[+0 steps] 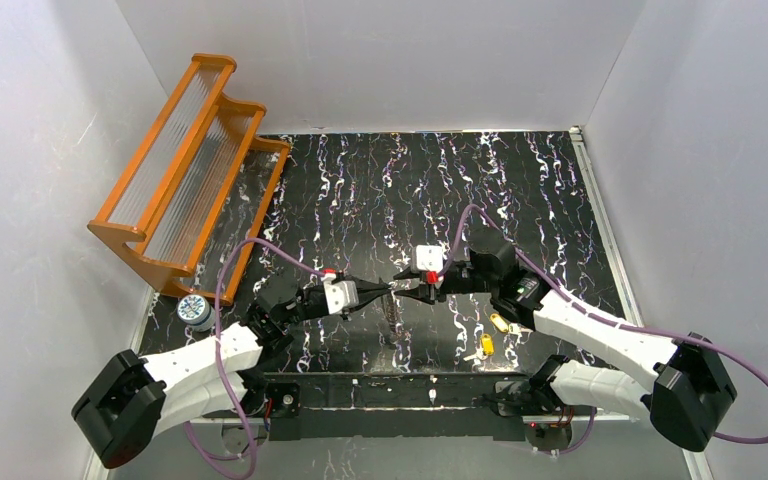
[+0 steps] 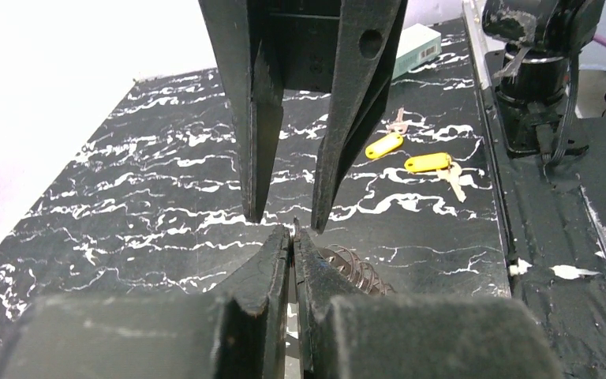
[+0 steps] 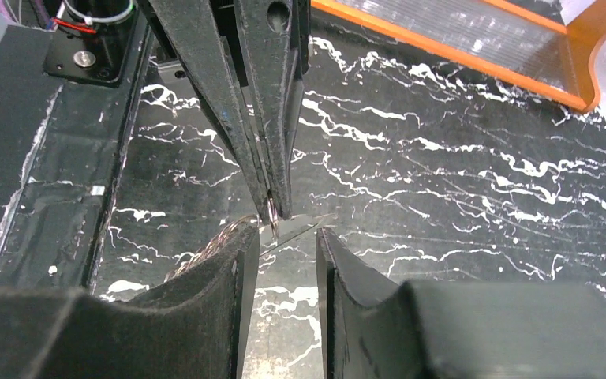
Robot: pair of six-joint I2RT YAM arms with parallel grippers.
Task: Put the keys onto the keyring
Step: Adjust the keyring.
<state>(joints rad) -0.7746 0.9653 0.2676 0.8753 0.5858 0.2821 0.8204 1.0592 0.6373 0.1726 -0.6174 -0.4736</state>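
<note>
White walls box in a black counter (image 1: 380, 180) veined with white like polished marble, flat and probably slick. Far from the left claw (image 2: 293, 241), in the back corner on that arm's side, leans a rack (image 1: 185, 165) of orange wood with ribbed clear panels. That claw is clamped tight, its matte black fingers pinching the keyring (image 2: 349, 267) at the tips and holding it up off the counter. The rest of the ring hangs below as a thin, wiry coil that looks brownish from the wrist cameras. The right claw (image 3: 282, 245) meets the left claw tip to tip with its fingers parted. It straddles the pinched spot and grips nothing, and a thin silvery sliver lies across the gap. The keys (image 2: 428, 163) lie loose on the counter well apart from the left claw, beyond the right claw and near that arm's base. Each has a glossy yellow plastic tag and a short silver blade. The ring looks light and springy, so it will likely twist or slip unless held close to its opening. The keys are tiny, light and flat on a smooth surface. The plastic tag looks the surest place to take hold, leaving the hole free for threading.
</note>
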